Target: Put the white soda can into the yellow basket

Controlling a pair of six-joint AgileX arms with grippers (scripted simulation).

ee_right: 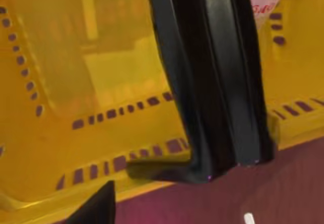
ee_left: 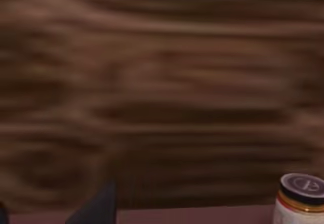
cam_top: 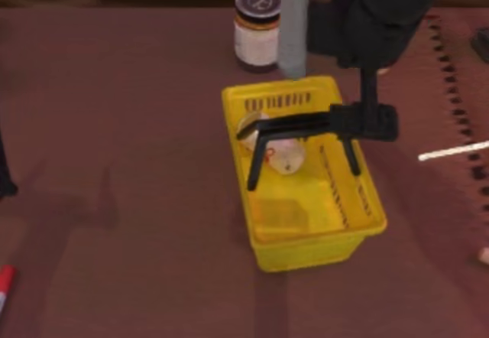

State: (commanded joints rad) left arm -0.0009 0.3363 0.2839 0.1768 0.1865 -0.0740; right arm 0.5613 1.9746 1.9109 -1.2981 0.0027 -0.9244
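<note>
The can (cam_top: pixel 279 151) lies on its side inside the basket (cam_top: pixel 313 231), toward the basket's far end and partly under the black handle (cam_top: pixel 306 128). So the placing looks done, and what remains is to clear the arm away.

The right gripper (cam_top: pixel 367 66) hangs over the basket's far right rim, close to where the handle meets the wall. I cannot tell how its fingers stand; the arm's dark body hides them from above, and the right wrist view shows only the handle (ee_right: pixel 212 77), yellow wall and one dark fingertip (ee_right: pixel 96 206).

To finish well, I would lift straight up before swinging sideways, since the handle sits just beside the gripper and a sideways drag could hook it and tip or shift the basket. The jar (cam_top: pixel 258 28) stands just behind the basket, so the retreat should avoid it too.

The can is a small, pale cylinder with faint red marks, its dull end facing the near side.

The left arm is parked off the left edge, its fingers not readable.
</note>
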